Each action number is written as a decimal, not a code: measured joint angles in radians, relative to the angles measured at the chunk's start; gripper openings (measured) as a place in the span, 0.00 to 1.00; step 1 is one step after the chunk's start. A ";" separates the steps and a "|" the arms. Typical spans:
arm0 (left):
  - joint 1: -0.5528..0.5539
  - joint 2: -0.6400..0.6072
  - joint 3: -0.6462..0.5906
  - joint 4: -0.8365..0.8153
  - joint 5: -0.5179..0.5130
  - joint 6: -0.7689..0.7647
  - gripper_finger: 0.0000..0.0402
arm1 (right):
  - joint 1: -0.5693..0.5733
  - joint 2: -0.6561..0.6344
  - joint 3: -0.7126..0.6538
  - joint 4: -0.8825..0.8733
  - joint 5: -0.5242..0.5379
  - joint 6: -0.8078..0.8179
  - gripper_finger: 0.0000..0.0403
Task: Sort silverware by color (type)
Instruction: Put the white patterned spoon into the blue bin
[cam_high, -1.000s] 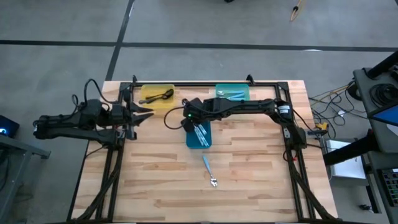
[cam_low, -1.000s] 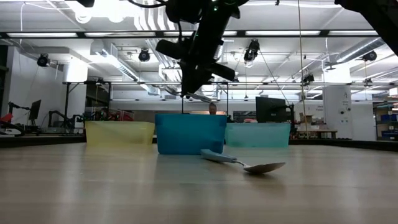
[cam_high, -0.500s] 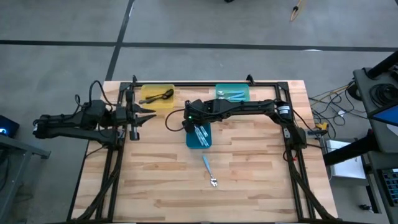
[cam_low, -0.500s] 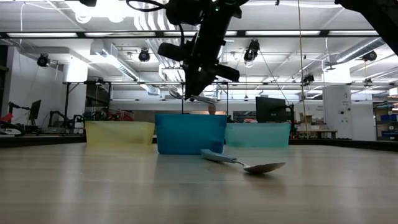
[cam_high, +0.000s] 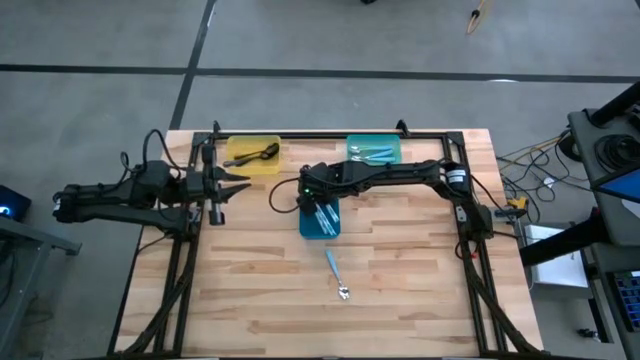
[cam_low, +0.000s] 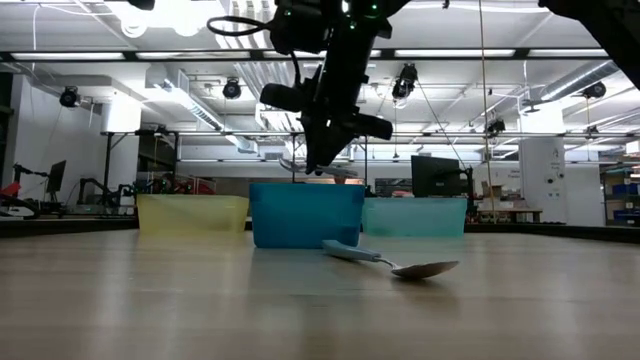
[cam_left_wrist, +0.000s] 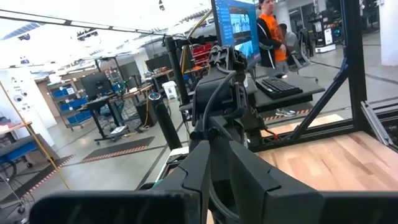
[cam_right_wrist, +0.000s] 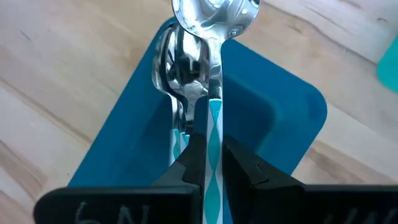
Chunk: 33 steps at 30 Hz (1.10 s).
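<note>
- High view, going left to right: the left gripper (cam_high: 240, 183) hovers over the bench's (cam_high: 400, 300) left edge, just in front of the yellow tray (cam_high: 262, 162); its fingers sit nearly together with nothing between them.
- A dark spoon (cam_high: 253, 155) lies in that tray.
- Next, the right gripper (cam_high: 322, 202) hangs above the blue tray (cam_high: 310, 229), clamped on the handle of a blue-handled spoon (cam_right_wrist: 212, 93).
- More such spoons (cam_right_wrist: 179, 74) lie inside it.
- Another blue-handled spoon (cam_high: 335, 273) lies on the bare bench in front.
- Light-blue-handled silverware rests in the teal tray (cam_high: 392, 142).
</note>
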 joint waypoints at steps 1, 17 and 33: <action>0.000 0.003 0.000 0.002 0.000 0.000 0.10 | 0.000 0.000 -0.003 0.002 -0.002 0.003 0.06; 0.001 0.038 0.000 0.026 0.000 0.016 0.10 | 0.004 0.000 -0.061 0.129 -0.019 0.053 0.06; 0.001 0.060 0.000 0.049 0.000 0.026 0.10 | 0.031 0.000 -0.085 0.180 -0.023 0.054 0.06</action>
